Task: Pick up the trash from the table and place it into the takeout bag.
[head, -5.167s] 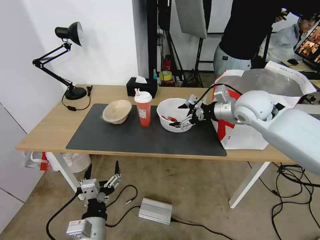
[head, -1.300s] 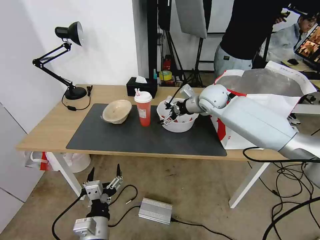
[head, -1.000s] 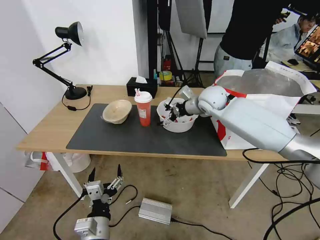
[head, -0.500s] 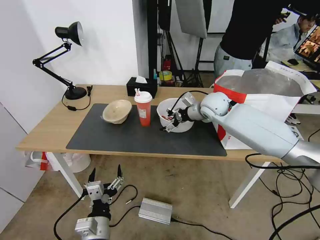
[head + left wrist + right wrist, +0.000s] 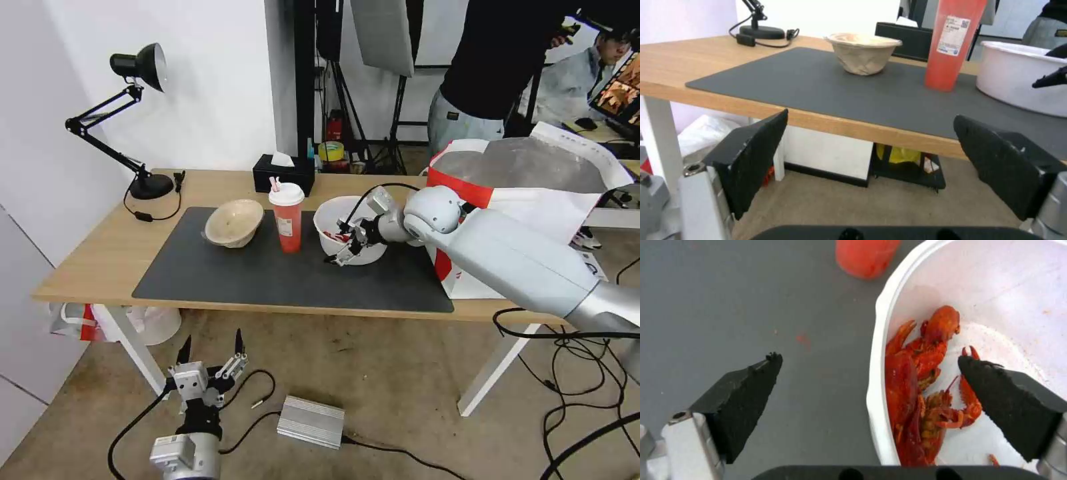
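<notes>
The right claw (image 5: 346, 244) has come down from above the white bowl (image 5: 333, 217) to straddle its near rim, spread wide, gripping nothing yet. The bowl sits mid-desk (image 5: 100, 253), beside the bag (image 5: 507, 200). The left claw (image 5: 208, 353) hangs released below the front edge.

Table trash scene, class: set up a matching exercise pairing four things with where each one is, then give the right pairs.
Things:
1. white plastic bowl
2. red drink cup
3. beige paper bowl
4. left gripper

Places:
A. low, in front of the table, open
B. between the two bowls
C. rim straddled by the open right gripper
D. nearest the desk lamp

Pairs: 1-C, 2-B, 3-D, 4-A
</notes>
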